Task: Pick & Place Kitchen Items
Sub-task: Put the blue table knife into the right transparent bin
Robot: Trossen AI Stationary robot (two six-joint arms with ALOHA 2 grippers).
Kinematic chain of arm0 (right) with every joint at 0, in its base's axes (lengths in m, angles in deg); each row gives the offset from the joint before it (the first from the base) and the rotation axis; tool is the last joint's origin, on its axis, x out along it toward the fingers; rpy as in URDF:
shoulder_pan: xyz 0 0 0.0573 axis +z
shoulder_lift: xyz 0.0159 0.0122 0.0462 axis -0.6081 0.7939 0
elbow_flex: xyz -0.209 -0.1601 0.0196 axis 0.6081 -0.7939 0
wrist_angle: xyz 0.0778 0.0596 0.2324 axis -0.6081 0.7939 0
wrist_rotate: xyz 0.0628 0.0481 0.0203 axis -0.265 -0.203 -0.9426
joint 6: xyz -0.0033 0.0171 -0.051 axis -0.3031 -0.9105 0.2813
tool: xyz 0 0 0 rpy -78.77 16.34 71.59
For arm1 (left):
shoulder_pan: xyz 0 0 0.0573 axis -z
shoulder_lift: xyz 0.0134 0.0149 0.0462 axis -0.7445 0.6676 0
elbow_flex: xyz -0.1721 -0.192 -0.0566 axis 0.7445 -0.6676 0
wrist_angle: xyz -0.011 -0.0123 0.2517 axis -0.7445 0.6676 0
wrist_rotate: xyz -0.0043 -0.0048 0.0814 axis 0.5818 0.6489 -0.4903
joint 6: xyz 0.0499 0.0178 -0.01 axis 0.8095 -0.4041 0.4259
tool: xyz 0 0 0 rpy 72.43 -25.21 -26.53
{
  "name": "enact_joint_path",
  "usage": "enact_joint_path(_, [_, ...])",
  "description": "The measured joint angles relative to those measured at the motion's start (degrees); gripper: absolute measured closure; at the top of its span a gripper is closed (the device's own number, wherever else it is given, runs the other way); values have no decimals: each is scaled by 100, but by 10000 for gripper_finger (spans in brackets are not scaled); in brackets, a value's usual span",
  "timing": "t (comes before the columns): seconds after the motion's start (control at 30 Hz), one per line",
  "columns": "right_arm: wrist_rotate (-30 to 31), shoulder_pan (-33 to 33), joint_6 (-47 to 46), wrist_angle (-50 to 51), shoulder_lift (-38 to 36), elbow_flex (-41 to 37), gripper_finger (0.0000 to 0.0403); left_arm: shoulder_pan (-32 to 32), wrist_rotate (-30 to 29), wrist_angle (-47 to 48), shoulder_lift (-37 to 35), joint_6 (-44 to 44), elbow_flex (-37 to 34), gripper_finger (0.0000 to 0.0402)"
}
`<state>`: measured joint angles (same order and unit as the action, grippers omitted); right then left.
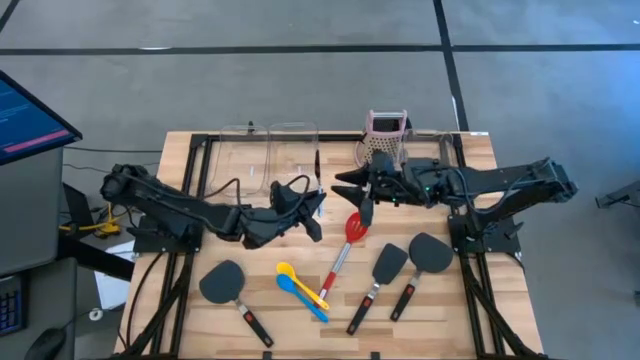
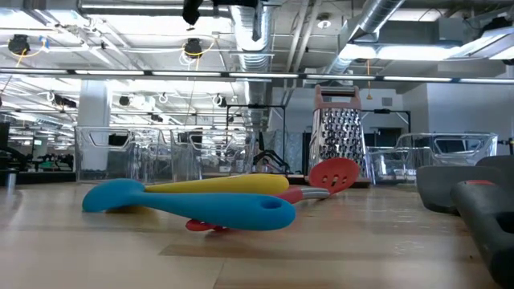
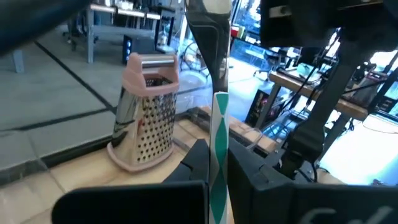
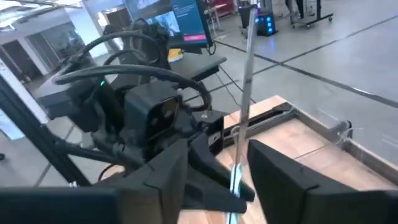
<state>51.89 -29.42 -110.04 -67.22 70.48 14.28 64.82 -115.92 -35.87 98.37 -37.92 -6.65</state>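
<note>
Right gripper (image 1: 352, 192) over red spoon (image 1: 354, 228), jaws apart

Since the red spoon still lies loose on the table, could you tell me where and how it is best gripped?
Probably at mid-handle, coming straight down. The red spoon lies flat, bowl toward the grater, its thin handle running toward the near edge. The middle has bare wood on both sides; the end meets the yellow spoon.

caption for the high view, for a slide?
Both arms meet mid-table over the red spoon, box grater behind, three black spatulas and yellow and blue spoons in front.
</note>
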Motion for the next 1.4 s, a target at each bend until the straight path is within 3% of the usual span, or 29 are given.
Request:
enact_joint_path(0.2, [-2, -72, 7, -148, 68, 0, 195, -111, 11, -482, 210, 149, 7, 399])
enact_joint_path(0.4, [0, -83, 89, -113, 70, 0, 191, -256, 420, -534, 459, 471, 484, 399])
enact_joint_path(0.63, [36, -83, 285, 201, -37, -8, 211, -395, 814, -516, 930, 1012, 1109, 399])
enact_joint_path(1.07, [37, -189, 309, 159, -282, 2, 283, -395, 890, -500, 945, 991, 1117, 399])
enact_joint_path(1.4, [16, -372, 307, 163, -233, 0, 312, -395, 1115, -503, 1030, 825, 1112, 399])
